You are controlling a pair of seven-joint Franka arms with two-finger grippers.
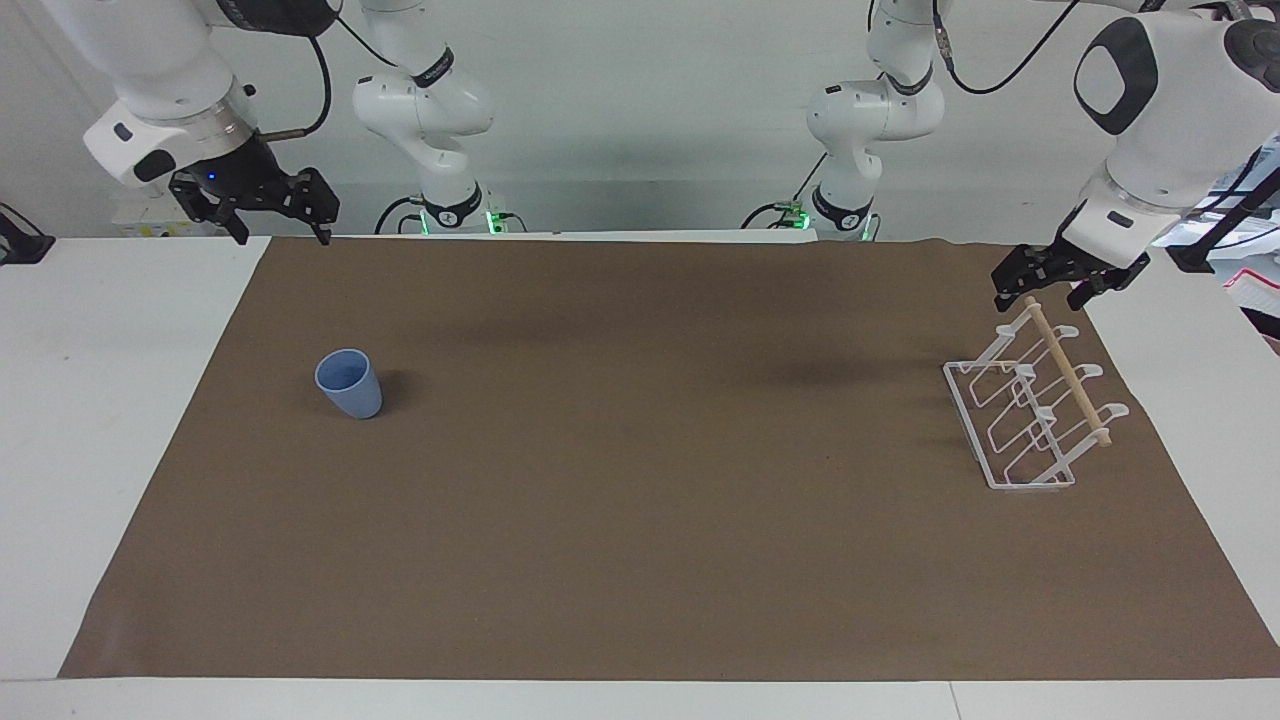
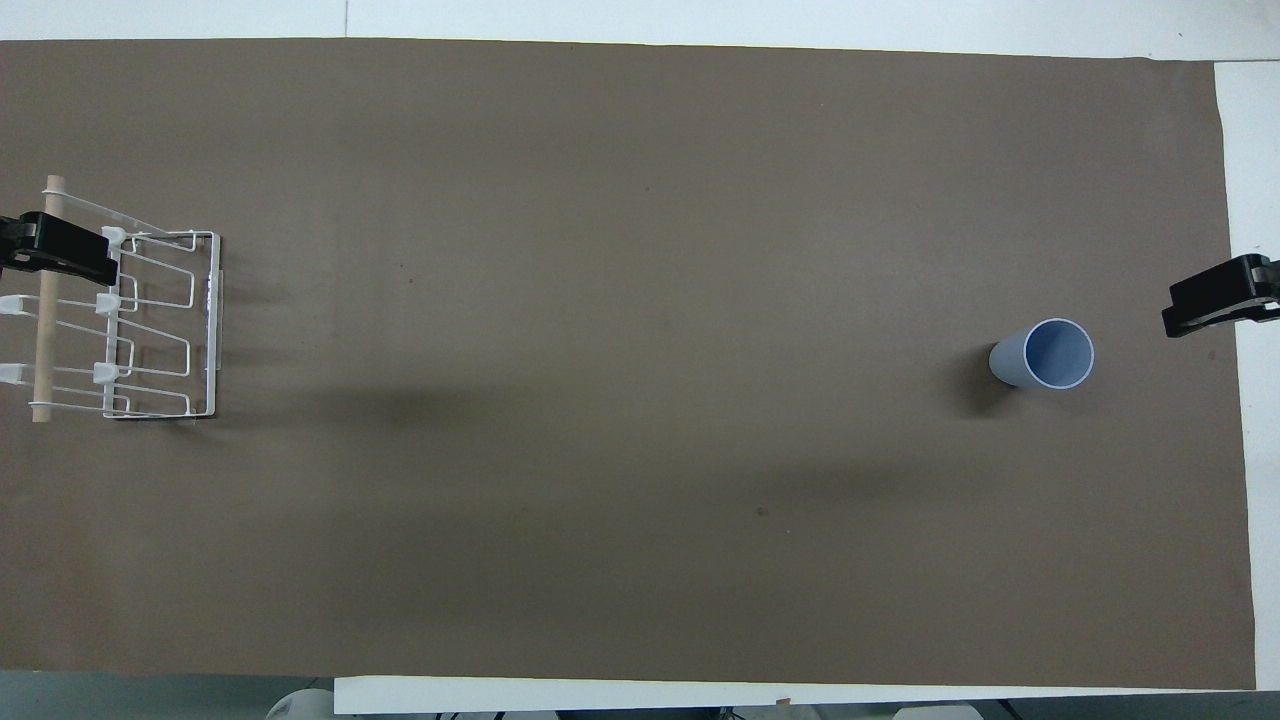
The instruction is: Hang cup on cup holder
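Observation:
The light-blue cup stands upright, mouth up, on the brown mat toward the right arm's end of the table; it also shows in the overhead view. The white wire cup holder with its wooden dowel stands toward the left arm's end. My right gripper is open and empty, raised over the right arm's end of the mat, apart from the cup. My left gripper is open and hangs high above the cup holder.
The brown mat covers most of the white table. Bare white table strips lie at both ends. The two arm bases stand at the table's robot edge.

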